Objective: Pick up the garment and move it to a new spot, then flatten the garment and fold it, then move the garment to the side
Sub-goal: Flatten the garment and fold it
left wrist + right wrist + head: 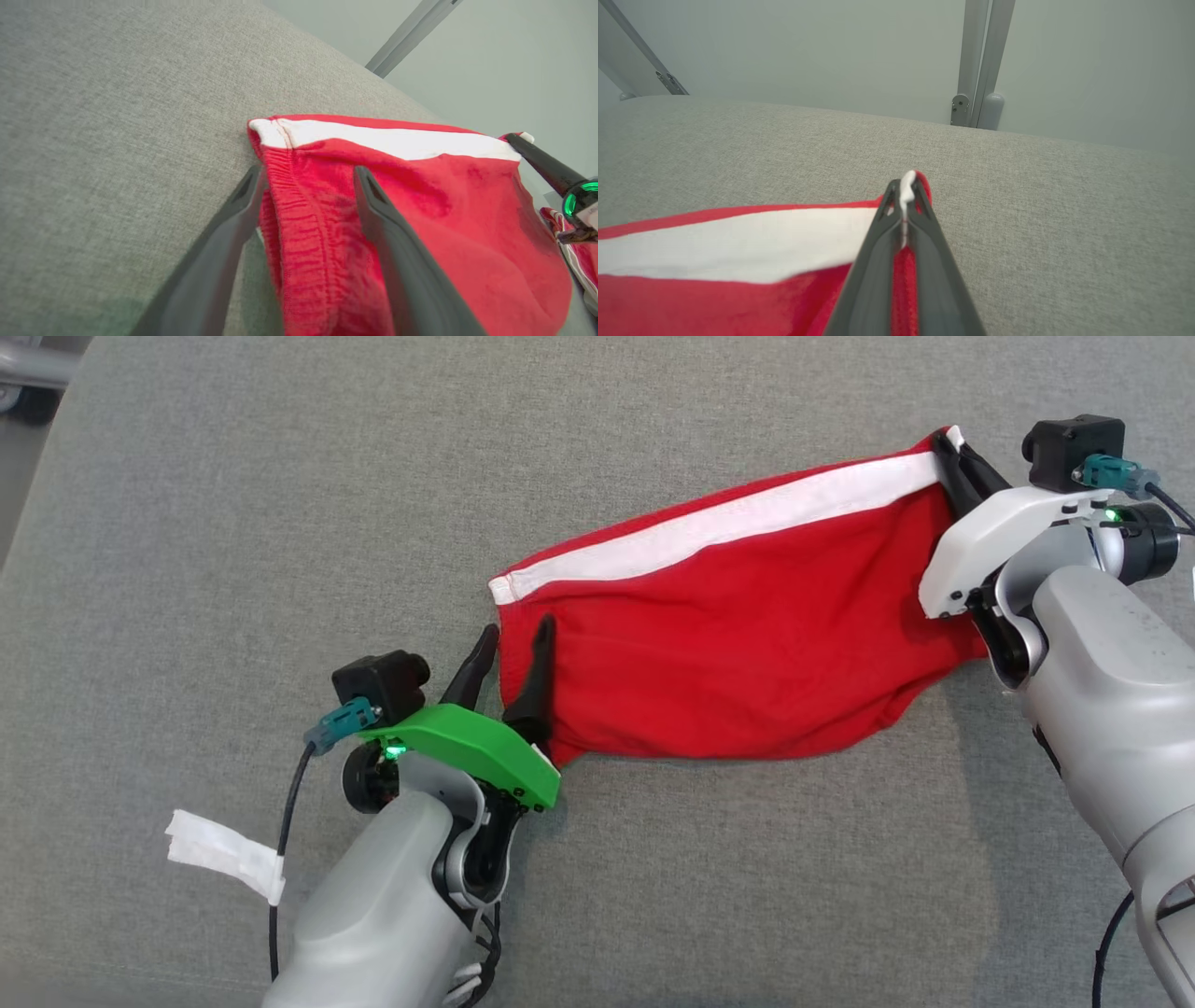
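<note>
The garment [728, 644] [444, 224] [714, 298] is a pair of red shorts in soft, slightly fuzzy knit. It is stretched out between the two pincers and sags into shallow creases along the edge nearer the arms. A smooth white stripe [738, 523] [397, 142] [733, 242] runs the whole length of its far edge. The end at the left pincer is a gathered, ribbed waistband [299, 233] with fine puckers.

The left pincer [518, 627] [308, 171] stands wide apart and holds nothing. One slim dark finger lies just outside the waistband, over bare covering. The other lies over the red cloth just inside it, so the hem sits between them.

The right pincer [945, 441] [906, 179] is pressed tight on the opposite corner. A fold of white stripe and red hem pokes out between its tapered tips.

Behind the left fingers sits a glossy green cover [467, 747], and behind the right fingers a white cover [990, 541]. Both are moulded plastic on pale grey forearms. A crumpled white tape tag [224, 854] hangs from the cable beside the left forearm.

Under everything is the tabletop [233, 523] [93, 140] [1064, 210], covered in coarse grey woven fabric with a rounded edge. Beyond the right pincer's tips stand pale metal posts [976, 60] against a plain wall.
</note>
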{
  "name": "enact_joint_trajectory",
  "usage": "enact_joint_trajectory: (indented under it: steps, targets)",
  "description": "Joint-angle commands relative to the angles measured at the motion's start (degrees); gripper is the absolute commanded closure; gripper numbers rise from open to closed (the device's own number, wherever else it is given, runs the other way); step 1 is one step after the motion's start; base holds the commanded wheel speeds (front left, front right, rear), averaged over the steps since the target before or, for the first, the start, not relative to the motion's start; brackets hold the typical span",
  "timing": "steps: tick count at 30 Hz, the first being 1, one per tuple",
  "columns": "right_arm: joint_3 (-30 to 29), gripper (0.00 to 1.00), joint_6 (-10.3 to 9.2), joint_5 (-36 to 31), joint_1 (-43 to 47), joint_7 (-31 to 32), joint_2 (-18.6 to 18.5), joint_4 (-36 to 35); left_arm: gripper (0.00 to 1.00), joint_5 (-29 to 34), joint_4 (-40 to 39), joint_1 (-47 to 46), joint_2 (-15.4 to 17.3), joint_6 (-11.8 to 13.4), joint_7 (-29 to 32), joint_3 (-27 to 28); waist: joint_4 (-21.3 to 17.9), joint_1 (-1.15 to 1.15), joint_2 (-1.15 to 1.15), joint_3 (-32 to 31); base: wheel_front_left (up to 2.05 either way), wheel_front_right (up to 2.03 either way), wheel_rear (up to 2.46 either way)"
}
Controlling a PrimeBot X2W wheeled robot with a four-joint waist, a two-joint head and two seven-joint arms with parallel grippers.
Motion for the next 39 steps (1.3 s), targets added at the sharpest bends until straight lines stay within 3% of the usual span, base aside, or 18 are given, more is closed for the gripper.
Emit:
enact_joint_trajectory:
  steps: [1,9,18,27,39]
  targets:
    - [0.8,0.00,-0.02,0.6,-0.8,-0.4,-0.1,0.4,0.00,1.3,-0.7,-0.7,0.1,0.0,-0.5,-0.4,0.1,0.00,0.00,0.0,0.00,0.00,0.00]
    - [4.6,0.00,-0.02,3.6,-0.9,-0.7,-2.0,-0.8,0.00,7.5,-8.3,4.1,2.8,1.5,-1.5,-0.3,0.3,0.00,0.00,-1.2,0.00,0.00,0.00]
    - [8.3,0.00,-0.02,9.0,4.5,0.1,-5.7,-3.8,0.00,15.3,-22.9,16.1,6.7,5.5,-1.5,7.1,-1.2,0.00,0.00,-5.6,0.00,0.00,0.00]
    - [12.9,0.00,-0.02,15.5,9.6,5.7,-6.9,-5.2,0.00,18.5,-31.9,27.2,6.4,7.3,-1.5,11.1,-1.8,0.00,0.00,-9.5,0.00,0.00,0.00]
    - [14.6,0.00,-0.02,19.0,7.7,11.3,-6.4,2.3,0.00,23.0,-34.2,30.0,6.0,7.6,-1.5,11.9,3.8,0.00,0.00,-8.3,0.00,0.00,0.00]
